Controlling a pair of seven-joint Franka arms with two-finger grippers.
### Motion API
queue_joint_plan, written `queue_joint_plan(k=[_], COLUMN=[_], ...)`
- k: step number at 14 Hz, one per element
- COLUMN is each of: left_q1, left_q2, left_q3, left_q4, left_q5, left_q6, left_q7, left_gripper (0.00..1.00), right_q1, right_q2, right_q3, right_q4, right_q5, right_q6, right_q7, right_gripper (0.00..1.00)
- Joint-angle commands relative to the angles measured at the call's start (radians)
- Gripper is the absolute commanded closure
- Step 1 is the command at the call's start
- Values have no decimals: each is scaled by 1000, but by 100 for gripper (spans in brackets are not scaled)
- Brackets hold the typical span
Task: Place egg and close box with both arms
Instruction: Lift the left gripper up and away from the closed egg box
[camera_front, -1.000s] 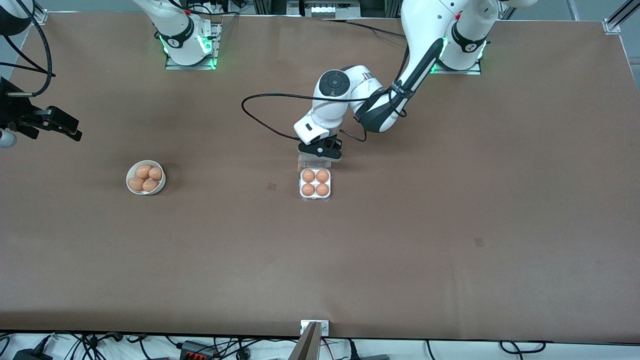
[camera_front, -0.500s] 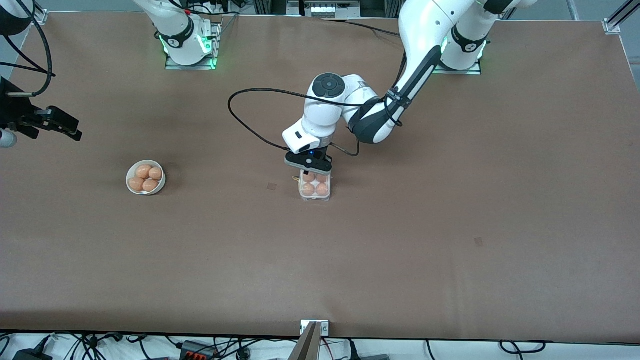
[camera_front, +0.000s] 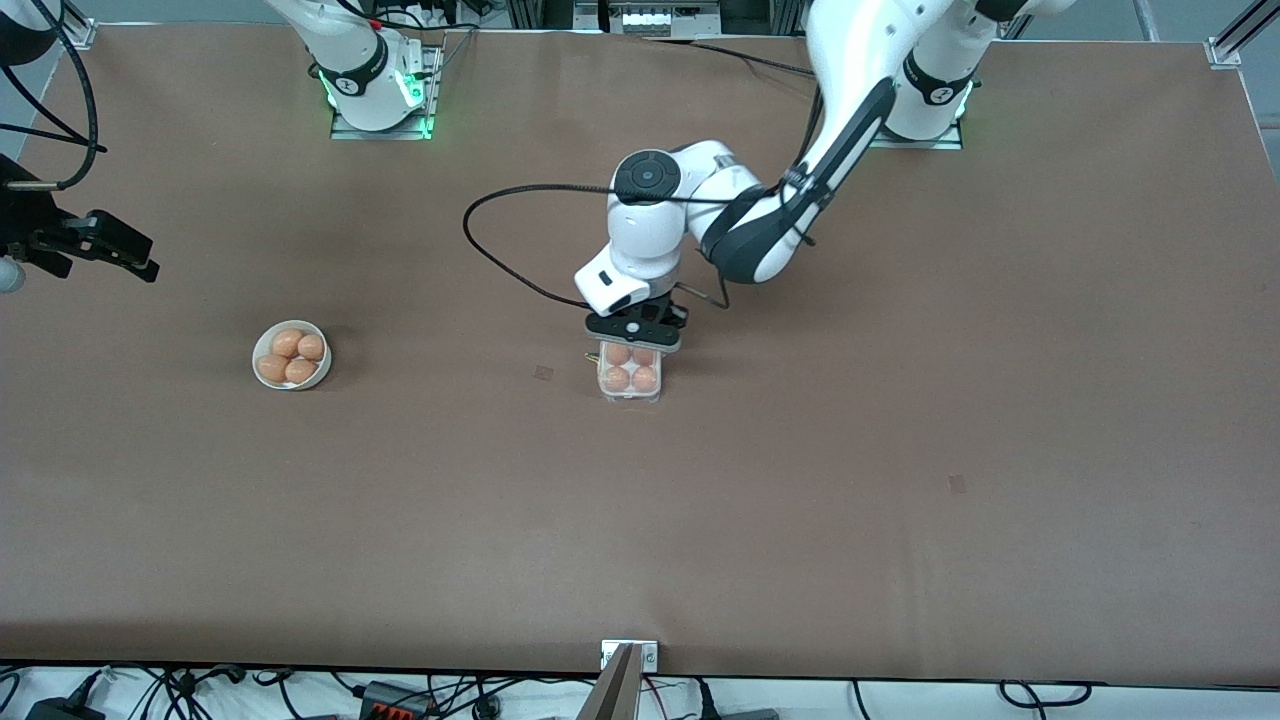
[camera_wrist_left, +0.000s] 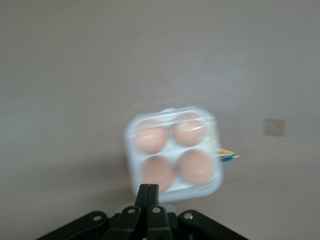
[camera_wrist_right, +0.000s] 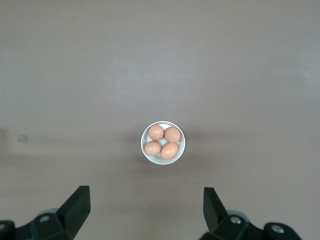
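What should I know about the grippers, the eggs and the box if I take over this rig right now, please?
Left gripper: shut, fingers together, over the box's edge nearest the robots.
Right gripper: open, empty, waiting high above the white bowl.
The box sits mid-table with all four cells filled; the lid looks down over the eggs.
The bowl holds four spare eggs.
Left: confirm the lid is latched, then withdraw the left arm.

— What do we have for the box (camera_front: 630, 375)?

— We see a small square clear-plastic carton near the middle of the bench (camera_front: 900, 450), with the transparent lid down over the four cells.

— And the eggs?

— We count four tan-orange eggs (camera_wrist_left: 172, 155), one per cell. The egg (camera_wrist_left: 152, 139) at ten o'clock within the carton in the left wrist view looks like the rest.
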Motion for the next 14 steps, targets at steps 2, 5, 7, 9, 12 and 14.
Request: queue_joint_plan(k=[2, 5, 7, 9, 12, 14], left_q1=[156, 435, 621, 770, 942, 1060], left_q2=[-98, -144, -160, -173, -192, -224], left_q3=[-120, -333, -474, -576, -671, -728], left_q4=[-20, -12, -6, -6, -3, -1], left_q5=[13, 13, 15, 21, 28, 21], left_q6=[-207, -367, -429, -446, -490, -516], left_q7=[111, 231, 256, 260, 323, 351], left_gripper=[99, 88, 1, 0, 0, 0], right_q1=[-7, -7, -7, -7, -7, -8], right_q2=[1, -5, -5, -8, -15, -13], right_q3=[10, 8, 8, 10, 8, 8], right_q4=[16, 18, 18, 21, 25, 25], right_q5=[0, 0, 0, -2, 0, 0], right_q6=[-17, -21, -20, -21, -21, -24], right_q7=[-8, -9, -9, -11, -8, -8], right_gripper=[0, 0, 0, 0, 0, 0])
